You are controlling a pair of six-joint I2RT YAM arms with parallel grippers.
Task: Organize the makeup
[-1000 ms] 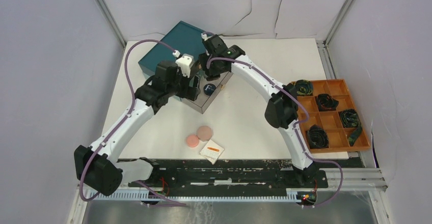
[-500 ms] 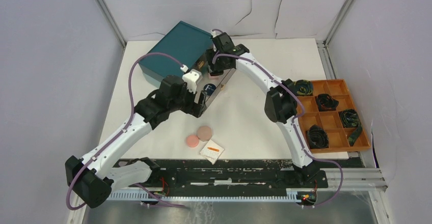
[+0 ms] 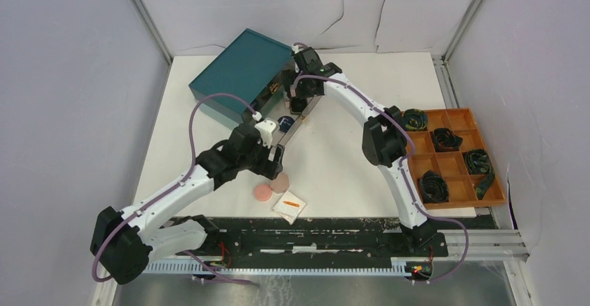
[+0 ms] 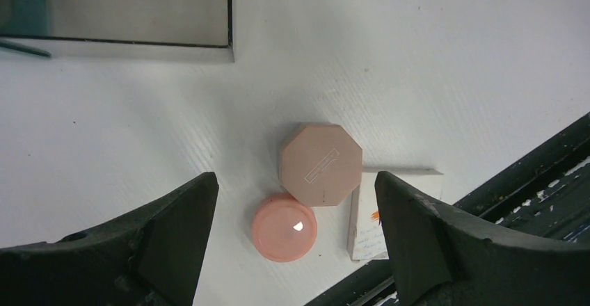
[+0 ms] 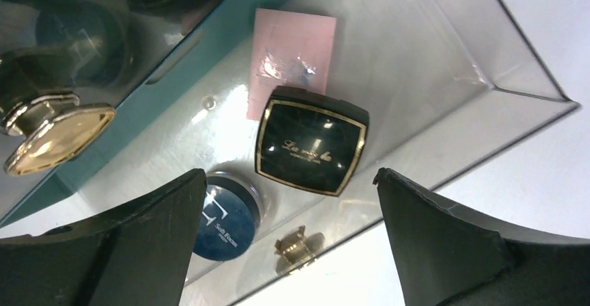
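Observation:
My left gripper (image 3: 271, 169) is open and empty, hovering over a beige octagonal disc (image 4: 321, 163) and a pink round disc (image 4: 284, 227) that touch each other on the table. A white pad (image 4: 369, 222) with a thin orange-red stick (image 3: 291, 202) lies beside them. My right gripper (image 5: 291, 181) is open and empty above the pulled-out clear drawer (image 5: 424, 62). In the drawer lie a black square compact (image 5: 311, 140), a pink square (image 5: 292, 59) and a dark-blue round "F" tin (image 5: 226, 222). The tin also shows in the top view (image 3: 285, 121).
The teal drawer box (image 3: 240, 76) stands at the back left, with gold knobs (image 5: 291, 245) on its drawers. An orange compartment tray (image 3: 460, 119) with dark rolled bundles sits at the right. The black rail (image 3: 313, 233) runs along the near edge, close to the pad.
My left arm has swung from the drawer toward the near edge and now hangs over the two discs. My right gripper has shifted slightly over the drawer.

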